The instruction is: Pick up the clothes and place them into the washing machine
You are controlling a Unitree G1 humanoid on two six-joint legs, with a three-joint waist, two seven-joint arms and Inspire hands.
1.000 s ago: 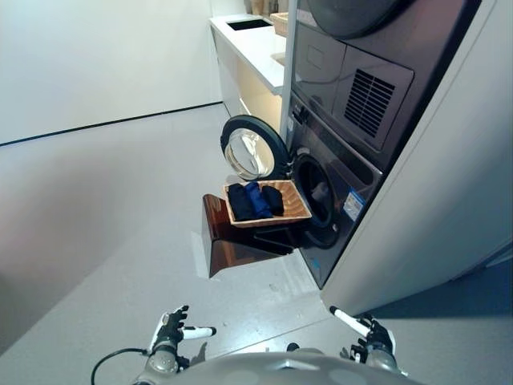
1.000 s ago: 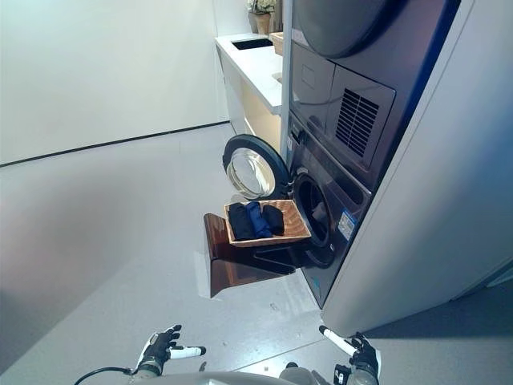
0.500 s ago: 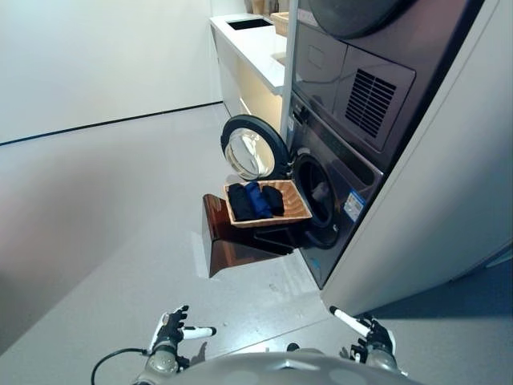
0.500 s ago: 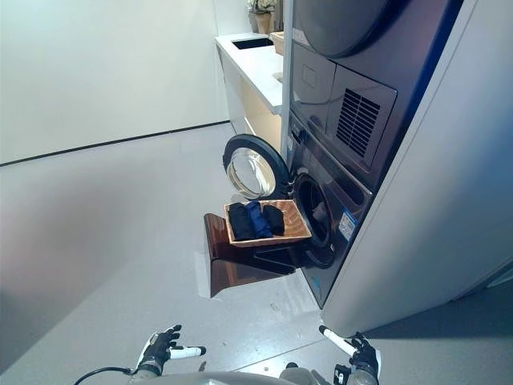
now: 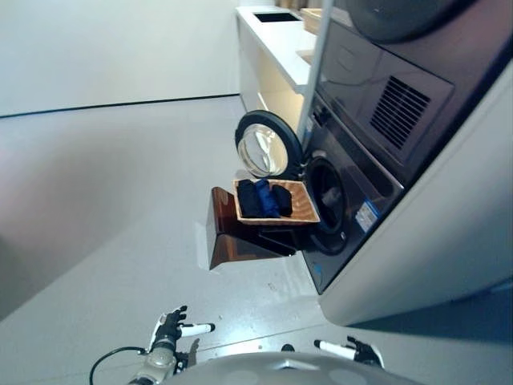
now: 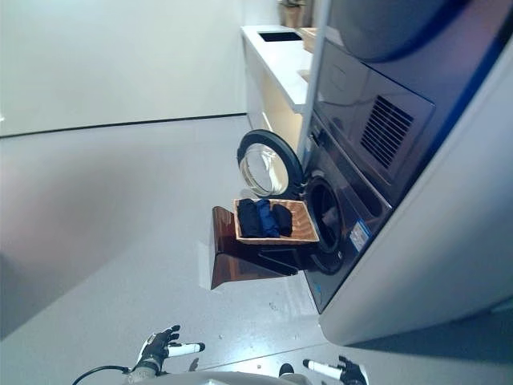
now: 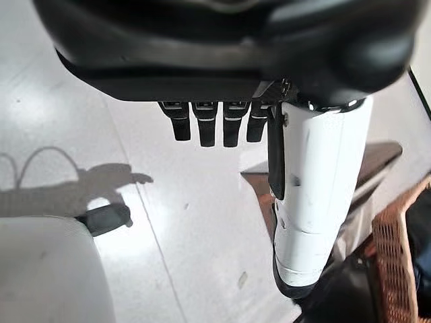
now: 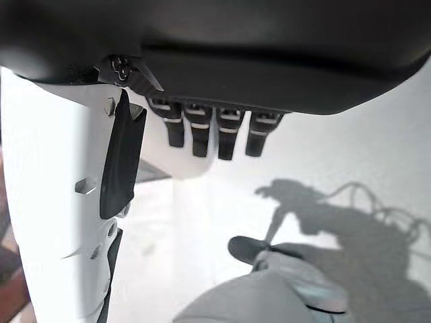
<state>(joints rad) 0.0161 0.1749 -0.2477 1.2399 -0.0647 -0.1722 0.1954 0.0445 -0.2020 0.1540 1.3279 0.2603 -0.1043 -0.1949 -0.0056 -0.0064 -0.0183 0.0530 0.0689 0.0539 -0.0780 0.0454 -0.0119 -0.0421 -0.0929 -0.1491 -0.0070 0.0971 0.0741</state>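
Note:
Dark blue and black clothes [image 5: 263, 198] lie in a wicker basket [image 5: 302, 208] on a brown stand [image 5: 228, 233], right before the washing machine [image 5: 353, 192]. Its round door [image 5: 267, 148] stands swung open beside the drum opening [image 5: 329, 195]. My left hand [image 5: 170, 329] hangs low at the lower left, open, fingers straight, holding nothing. Low at the lower right, my right hand [image 5: 353, 350] is open and empty too. Both hands are far short of the basket. In the left wrist view the basket's edge [image 7: 396, 262] shows past the thumb.
A second appliance [image 5: 401, 48] is stacked above the washer. A white counter [image 5: 282, 36] with a sink runs along the wall behind. Bare grey floor [image 5: 104, 192] spreads to the left and between me and the stand.
The camera has swung, shifting the washer and basket slightly right in view. My right hand shows lower and more level. The clothes and basket have not moved.

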